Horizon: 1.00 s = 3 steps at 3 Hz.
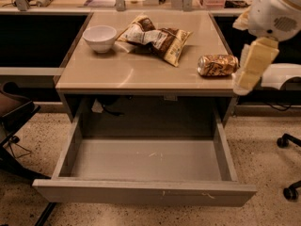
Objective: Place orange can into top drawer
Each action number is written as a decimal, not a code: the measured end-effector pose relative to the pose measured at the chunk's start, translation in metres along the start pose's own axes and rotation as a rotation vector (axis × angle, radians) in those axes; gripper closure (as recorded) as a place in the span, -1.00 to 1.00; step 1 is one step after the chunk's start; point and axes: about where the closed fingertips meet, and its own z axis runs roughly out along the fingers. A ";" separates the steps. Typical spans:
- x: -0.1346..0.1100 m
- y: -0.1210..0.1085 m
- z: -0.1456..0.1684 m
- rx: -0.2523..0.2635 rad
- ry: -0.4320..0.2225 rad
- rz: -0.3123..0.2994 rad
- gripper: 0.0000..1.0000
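The orange can (217, 65) lies on its side near the right edge of the beige table top (136, 74). The top drawer (146, 192) is pulled fully out below the table, and nothing lies inside it. My gripper (244, 81) hangs at the table's right edge, just right of the can and well above the table top. It holds nothing that I can see. The white arm (277, 8) rises above it to the upper right.
A white bowl (99, 37) stands at the back left of the table. Yellow-brown and white snack bags (157, 39) lie at the back middle. A chair (14, 121) is at the left and chair wheels (289, 166) at the right floor.
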 end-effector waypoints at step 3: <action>-0.039 -0.129 0.120 -0.136 -0.131 -0.011 -1.00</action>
